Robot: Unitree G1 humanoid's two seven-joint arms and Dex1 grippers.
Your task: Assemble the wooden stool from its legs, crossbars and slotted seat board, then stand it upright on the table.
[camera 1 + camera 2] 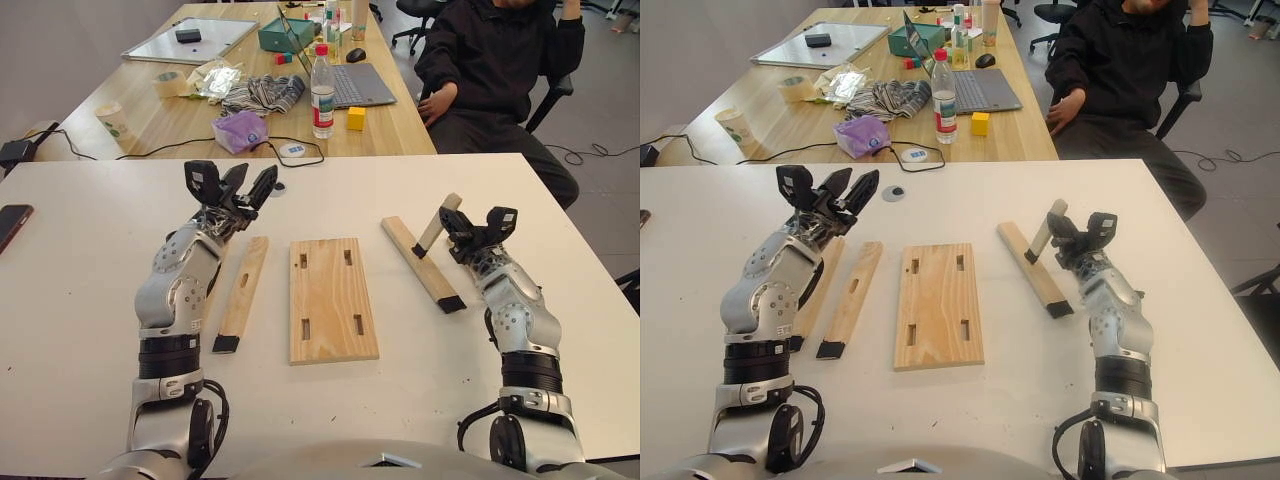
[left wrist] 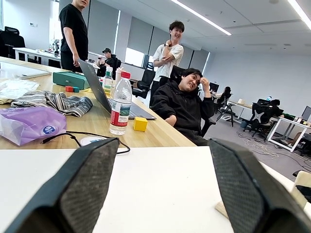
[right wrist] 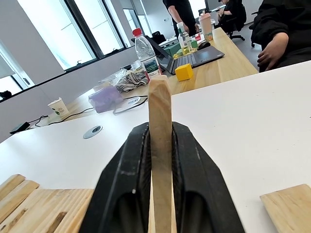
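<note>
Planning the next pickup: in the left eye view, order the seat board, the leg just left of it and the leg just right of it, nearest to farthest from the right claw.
From the right claw:
1. Right leg, beside it.
2. Seat board, table centre.
3. Left leg, left of the board.

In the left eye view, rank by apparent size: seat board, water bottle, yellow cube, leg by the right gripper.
1. seat board
2. leg and bottle look about alike; the bottle is farther off
3. cube
</note>
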